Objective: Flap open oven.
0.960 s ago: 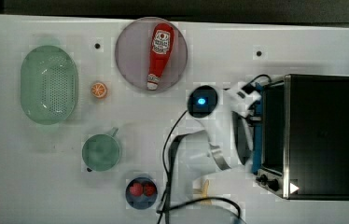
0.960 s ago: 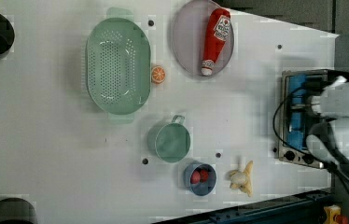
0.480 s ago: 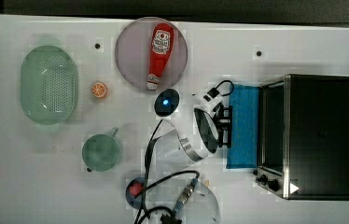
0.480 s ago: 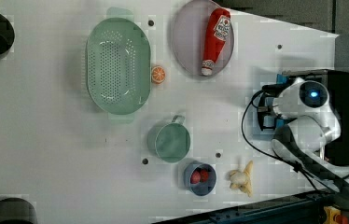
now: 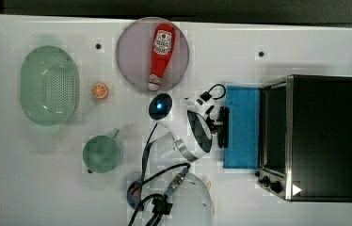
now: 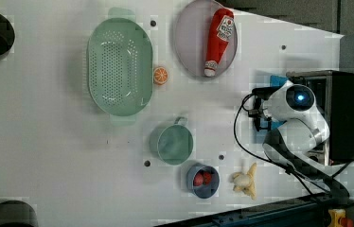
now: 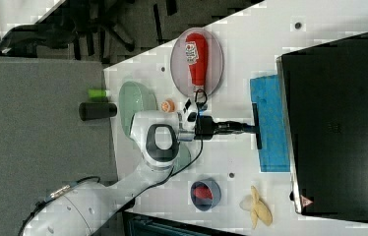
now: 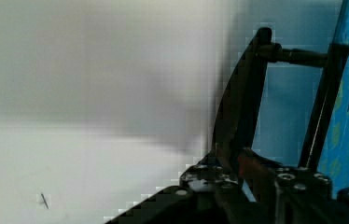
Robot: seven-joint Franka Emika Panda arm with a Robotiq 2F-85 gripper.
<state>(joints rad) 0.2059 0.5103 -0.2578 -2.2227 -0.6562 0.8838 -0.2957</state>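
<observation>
The white table (image 5: 282, 42) is the biggest thing here, a smooth matte slab, and at the top view's right end sits the oven (image 5: 322, 136), a boxy black-topped unit with a silver metal frame and small black knobs at one front corner. Its blue door (image 5: 242, 126) now lies folded down flat on the table in front of the cavity, so to my eye the flap is essentially done and the pull is at its end. The white, rounded arm (image 7: 155, 142) reaches toward it, and its tool (image 7: 251, 129) is nearly closed, pinching the thin black bar handle (image 5: 223, 127) at the door's outer edge; the wrist view shows that bar held off the door on slim posts. I'd judge the next move calls for letting go of the handle and backing straight away without dragging the door. Further toward the top view's left are a pale green perforated colander (image 5: 49, 84), a round greyish plate (image 5: 152, 55) carrying a soft-looking red ketchup bottle (image 5: 161, 52), a green mug (image 5: 101, 153), and a tiny orange slice (image 5: 100, 90).
</observation>
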